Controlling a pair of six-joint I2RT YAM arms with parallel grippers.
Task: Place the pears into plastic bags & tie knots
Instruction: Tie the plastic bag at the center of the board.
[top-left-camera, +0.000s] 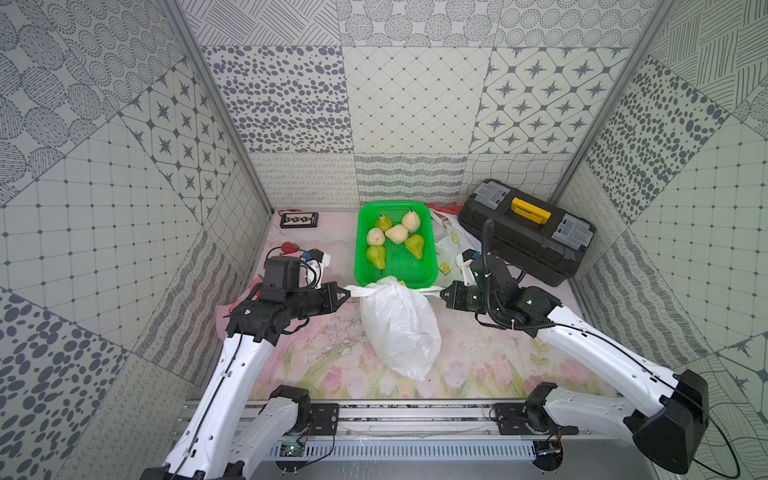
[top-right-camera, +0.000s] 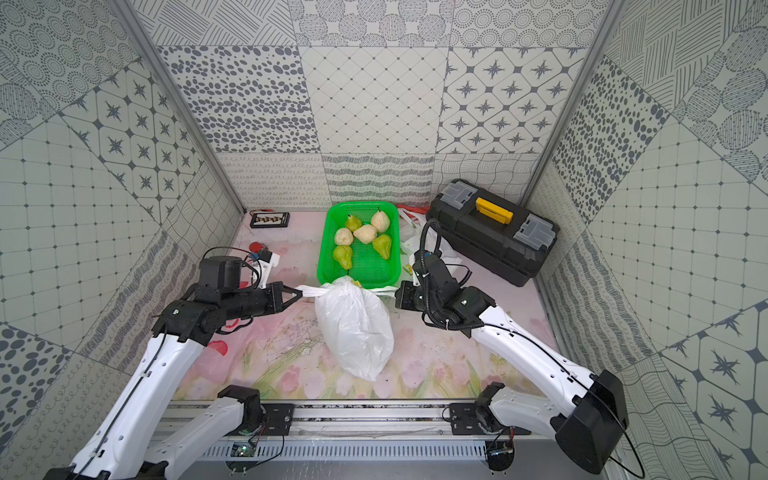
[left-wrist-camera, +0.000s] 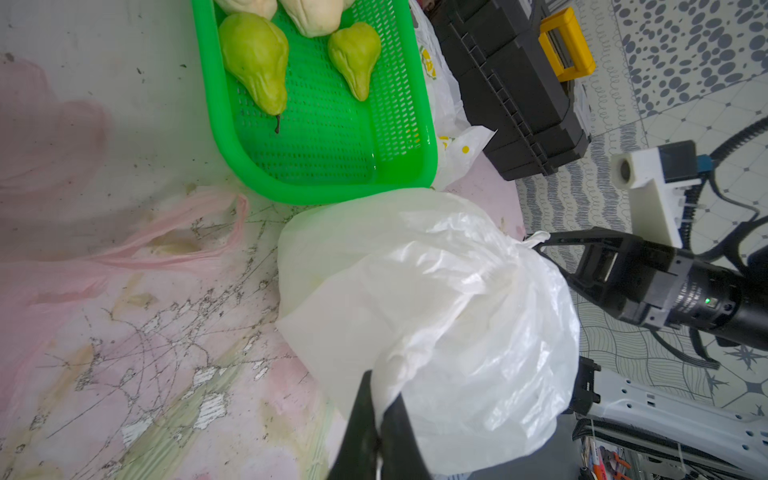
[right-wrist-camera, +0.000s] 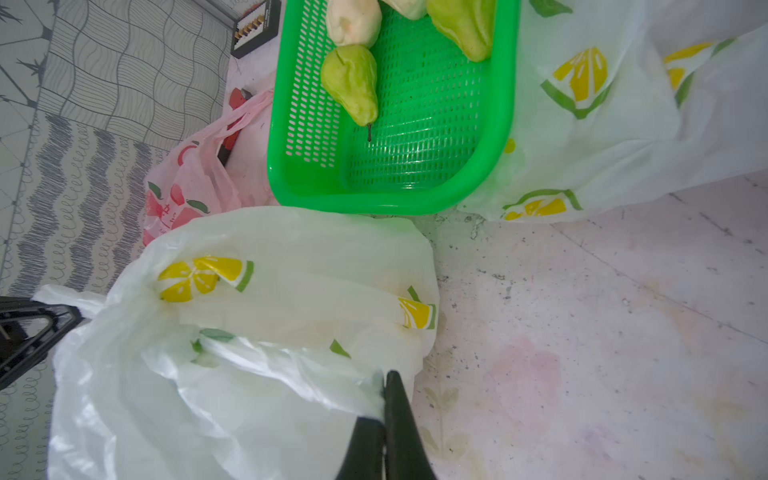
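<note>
The white lemon-print bag (top-left-camera: 399, 328) lay bulging at the centre of the table, its mouth toward 12 o'clock; its contents could not be made out through the plastic. Its two handles were drawn out sideways. The left gripper (top-left-camera: 347, 292), at 9 o'clock of the mouth, was clamped tight on one twisted handle. The right gripper (top-left-camera: 442, 294), at 3 o'clock, was pinched closed on the other. Both wrist views confirmed plastic caught between closed fingers.

Just beyond the bag's mouth at 12 o'clock stood the green basket (top-left-camera: 430, 266), perforated, its near rim touching the bag. Six pears (top-left-camera: 397, 233) lay in its far half, three green and three cream. A second lemon-print bag (top-left-camera: 451, 245) lay slack against the basket's side at 1 o'clock. A pink strawberry bag (right-wrist-camera: 183, 199) lay crumpled at 9 o'clock, partly beneath the left arm.

A black toolbox (top-left-camera: 528, 232) with a yellow handle and grey latches, lid closed, sat at 2 o'clock against the wall. A small black tray (top-left-camera: 299, 219) lay at 11 o'clock in the rear corner.

The floral table cover (top-left-camera: 478, 361), pink tulips on pale ground, was worn: cracked print, scratches and dark specks near the bag. Patterned walls (top-left-camera: 415, 104) in grey and white patchwork enclosed three sides, with metal posts at the rear corners. A metal rail (top-left-camera: 415, 415) at 6 o'clock carried both arm bases.
</note>
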